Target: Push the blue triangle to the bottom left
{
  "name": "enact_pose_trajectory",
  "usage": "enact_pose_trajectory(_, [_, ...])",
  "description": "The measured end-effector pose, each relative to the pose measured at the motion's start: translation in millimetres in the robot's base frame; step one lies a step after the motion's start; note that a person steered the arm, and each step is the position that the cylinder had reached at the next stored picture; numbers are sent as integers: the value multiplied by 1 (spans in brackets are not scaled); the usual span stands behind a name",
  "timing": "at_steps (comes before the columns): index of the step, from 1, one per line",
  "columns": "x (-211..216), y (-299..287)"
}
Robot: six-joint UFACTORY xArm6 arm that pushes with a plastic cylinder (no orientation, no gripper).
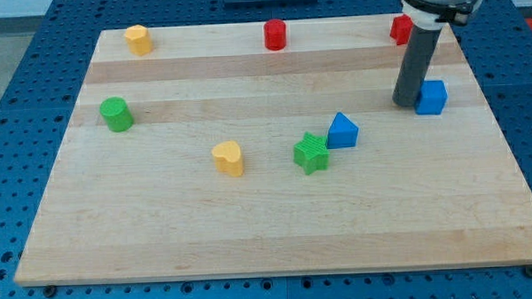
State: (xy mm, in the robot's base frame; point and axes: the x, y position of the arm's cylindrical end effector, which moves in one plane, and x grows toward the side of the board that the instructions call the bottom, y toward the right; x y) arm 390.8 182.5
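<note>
my tip up-right of blue triangle

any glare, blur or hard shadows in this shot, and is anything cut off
Camera view: even, soft light, no glare on the wooden board; blocks cast faint shadows; all sharp. The arm is cropped at the view's top and partly hides the red block; my tip is beside the blue cube.

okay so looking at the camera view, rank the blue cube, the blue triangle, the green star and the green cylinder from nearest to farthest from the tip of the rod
Measured from my tip, at the view's right:
1. Blue cube: right beside my tip, on its right.
2. Blue triangle: down and to the left, mid-board.
3. Green star: just beyond the triangle, touching its left side.
4. Green cylinder: far across, near the view's left edge.
</note>
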Motion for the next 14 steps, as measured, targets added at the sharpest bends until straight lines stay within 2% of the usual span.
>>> enact_pose_trajectory(2, [0, 8])
enact_pose_trajectory(5, [50, -52])
enact_pose_trajectory(11, [63, -211])
enact_pose_trajectory(14, [104, -217])
